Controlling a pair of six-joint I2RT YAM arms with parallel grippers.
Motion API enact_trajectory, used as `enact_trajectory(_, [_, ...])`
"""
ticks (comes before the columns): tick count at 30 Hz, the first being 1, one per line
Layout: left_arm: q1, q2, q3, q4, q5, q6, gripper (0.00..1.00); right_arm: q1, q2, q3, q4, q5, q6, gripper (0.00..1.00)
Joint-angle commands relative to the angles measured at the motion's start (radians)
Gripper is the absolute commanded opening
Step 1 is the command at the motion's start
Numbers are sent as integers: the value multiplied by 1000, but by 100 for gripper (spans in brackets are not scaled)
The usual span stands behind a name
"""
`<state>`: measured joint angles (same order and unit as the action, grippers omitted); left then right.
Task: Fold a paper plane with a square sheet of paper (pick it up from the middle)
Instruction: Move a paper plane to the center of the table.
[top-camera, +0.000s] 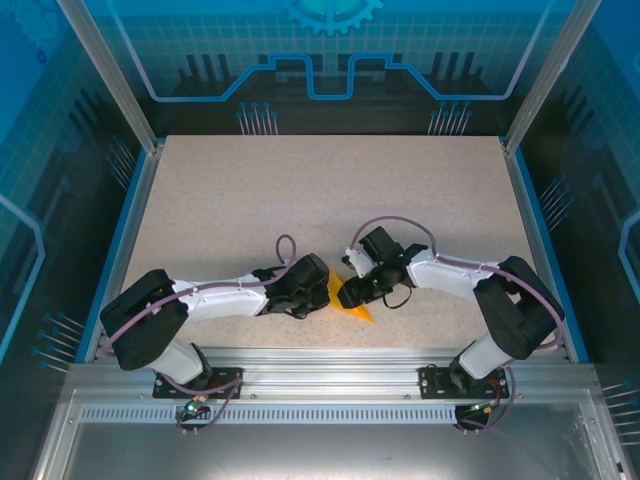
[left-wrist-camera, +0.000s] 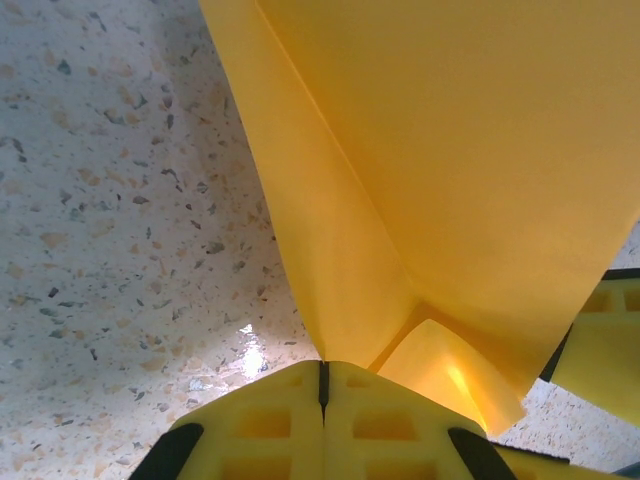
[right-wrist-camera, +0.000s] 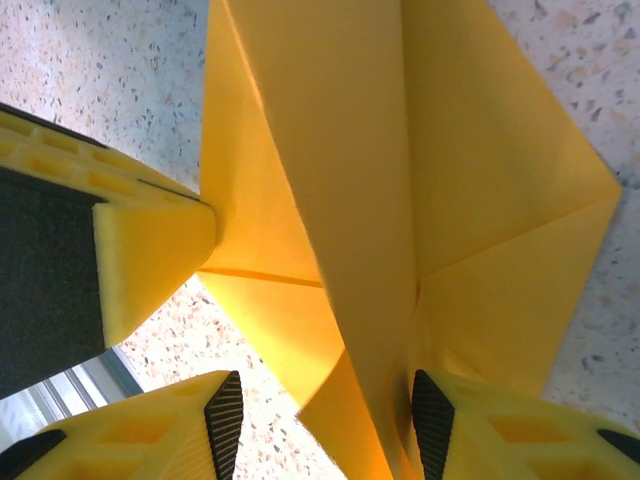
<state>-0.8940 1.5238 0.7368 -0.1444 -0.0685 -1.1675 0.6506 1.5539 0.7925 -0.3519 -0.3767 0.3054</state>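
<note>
The square sheet of paper (top-camera: 358, 311) is orange-yellow and creased into a pointed shape with folded flaps. It is held just above the table near the front edge, between the two arms. My left gripper (left-wrist-camera: 323, 370) is shut on a lower edge of the paper (left-wrist-camera: 450, 150), which fans up and away from the jaws. My right gripper (right-wrist-camera: 320, 410) is open, with a long raised fold of the paper (right-wrist-camera: 340, 150) between its fingers and lying against the right finger. In the top view the left gripper (top-camera: 322, 285) and right gripper (top-camera: 350, 292) meet tip to tip at the paper.
The speckled beige table (top-camera: 330, 190) stretches away behind the grippers, framed by blue side rails and glass walls. A metal rail (top-camera: 320, 360) carrying both arm bases runs along the near edge. The left gripper's yellow finger (right-wrist-camera: 150, 260) sits close beside the right gripper.
</note>
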Motion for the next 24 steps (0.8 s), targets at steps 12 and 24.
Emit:
enact_trajectory(12, [-1, 19, 11, -24, -15, 35, 0, 90, -18, -1, -57, 156, -3, 49])
enact_trajectory(24, [-2, 18, 3, -18, -16, 31, 0, 146, 43, 41, -110, 289, 18, 32])
